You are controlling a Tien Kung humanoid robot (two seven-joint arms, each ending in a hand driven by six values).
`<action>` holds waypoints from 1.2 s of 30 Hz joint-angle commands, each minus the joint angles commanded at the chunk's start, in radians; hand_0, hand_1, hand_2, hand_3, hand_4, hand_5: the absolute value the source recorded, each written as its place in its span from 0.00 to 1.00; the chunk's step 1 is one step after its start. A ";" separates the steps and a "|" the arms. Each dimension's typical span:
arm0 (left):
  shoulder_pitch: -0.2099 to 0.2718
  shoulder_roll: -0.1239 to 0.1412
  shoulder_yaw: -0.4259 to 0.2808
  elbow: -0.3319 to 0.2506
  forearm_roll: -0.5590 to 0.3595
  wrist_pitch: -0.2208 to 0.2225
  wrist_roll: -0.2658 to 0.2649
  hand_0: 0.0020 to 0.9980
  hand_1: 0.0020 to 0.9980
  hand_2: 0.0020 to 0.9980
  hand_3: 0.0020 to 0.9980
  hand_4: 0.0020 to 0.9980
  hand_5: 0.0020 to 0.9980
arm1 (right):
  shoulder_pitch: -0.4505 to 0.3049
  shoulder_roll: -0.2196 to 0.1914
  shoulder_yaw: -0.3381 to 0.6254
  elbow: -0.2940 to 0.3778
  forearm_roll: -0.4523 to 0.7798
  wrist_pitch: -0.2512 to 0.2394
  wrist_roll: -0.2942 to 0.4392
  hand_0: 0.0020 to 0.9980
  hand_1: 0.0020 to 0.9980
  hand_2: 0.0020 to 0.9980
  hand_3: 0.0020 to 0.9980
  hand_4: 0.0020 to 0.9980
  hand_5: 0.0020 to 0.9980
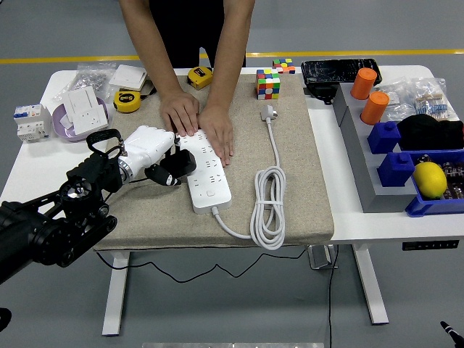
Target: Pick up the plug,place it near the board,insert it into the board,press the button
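A white power strip [209, 176] lies lengthwise on the beige mat [290, 181]. A person's two hands [199, 123] press flat on its far end. My left hand [161, 156], white with black fingers, is curled around a black plug [181, 162]. It holds the plug against the strip's left edge, about halfway along. Whether the prongs are in a socket is hidden. The strip's own white cable [267, 207] coils to the right and ends in a white plug [269, 112]. My right hand is out of view.
Two yellow tape measures [127, 101], white socket parts [81, 109] and a breaker [29, 122] sit at the left. A colour cube [268, 84] stands at the mat's far edge. Orange cylinders [370, 96], blue bins [406, 170] and a lemon [430, 180] fill the right.
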 joint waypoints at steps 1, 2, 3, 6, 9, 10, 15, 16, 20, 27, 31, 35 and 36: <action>0.000 0.000 0.000 0.000 0.001 -0.004 0.001 0.77 0.84 0.78 0.80 1.00 0.31 | 0.000 0.000 0.002 0.000 -0.001 0.000 -0.001 1.00 0.84 0.75 0.79 1.00 0.84; 0.000 0.001 -0.001 -0.001 0.002 -0.006 0.003 0.77 0.84 0.78 0.80 1.00 0.31 | -0.001 0.000 0.003 0.000 -0.002 0.000 -0.001 1.00 0.84 0.75 0.79 1.00 0.84; 0.000 0.001 -0.002 -0.001 0.003 -0.008 0.003 0.77 0.84 0.78 0.80 1.00 0.31 | -0.001 0.000 0.004 0.000 -0.002 0.001 -0.002 1.00 0.84 0.75 0.79 1.00 0.84; -0.001 0.002 -0.004 -0.005 0.007 -0.009 0.004 0.77 0.84 0.78 0.80 1.00 0.31 | -0.001 -0.002 0.005 0.000 -0.001 0.002 -0.001 1.00 0.84 0.75 0.79 1.00 0.84; -0.001 0.005 -0.010 -0.011 0.011 -0.013 0.007 0.85 0.94 0.88 0.87 1.00 0.35 | 0.000 -0.002 0.005 0.000 0.004 0.001 0.002 1.00 0.84 0.75 0.79 1.00 0.84; 0.000 0.007 -0.015 -0.015 0.013 -0.018 0.009 0.85 0.94 0.88 0.87 1.00 0.35 | 0.001 -0.002 0.004 0.000 0.006 0.001 0.003 1.00 0.84 0.75 0.79 1.00 0.84; 0.025 0.032 -0.078 -0.074 0.025 -0.085 0.040 0.89 0.96 0.91 0.91 1.00 0.40 | 0.002 -0.001 0.008 0.000 0.008 0.000 0.005 1.00 0.84 0.75 0.79 1.00 0.85; 0.045 0.040 -0.110 -0.102 0.020 -0.111 0.056 0.89 0.96 0.91 0.91 1.00 0.40 | 0.001 0.000 0.010 0.000 0.008 -0.001 0.006 1.00 0.84 0.75 0.79 1.00 0.85; 0.143 0.043 -0.270 -0.227 -0.097 -0.149 0.082 0.94 1.00 0.97 0.95 1.00 0.77 | -0.003 0.002 0.012 0.000 0.011 -0.002 0.007 1.00 0.84 0.75 0.79 1.00 0.85; 0.354 -0.060 -0.552 -0.469 -0.390 -0.002 -0.026 0.94 1.00 0.96 0.95 1.00 1.00 | -0.014 0.007 0.016 0.000 0.005 -0.002 0.006 1.00 0.84 0.76 0.79 1.00 0.85; 0.460 -0.104 -0.587 -0.590 -0.559 0.027 -0.077 0.97 1.00 0.96 0.95 1.00 1.00 | -0.015 0.008 0.013 0.000 0.007 -0.002 0.009 1.00 0.84 0.76 0.79 1.00 0.85; 0.523 -0.097 -0.530 -0.633 -0.741 0.001 -0.048 0.97 1.00 0.96 0.95 1.00 1.00 | -0.015 0.008 0.014 0.000 0.005 -0.002 0.009 1.00 0.84 0.76 0.79 1.00 0.85; 0.527 -0.095 -0.521 -0.628 -0.780 -0.008 -0.043 0.97 1.00 0.96 0.95 1.00 1.00 | -0.015 0.007 0.014 0.000 0.005 -0.002 0.009 1.00 0.84 0.76 0.79 1.00 0.85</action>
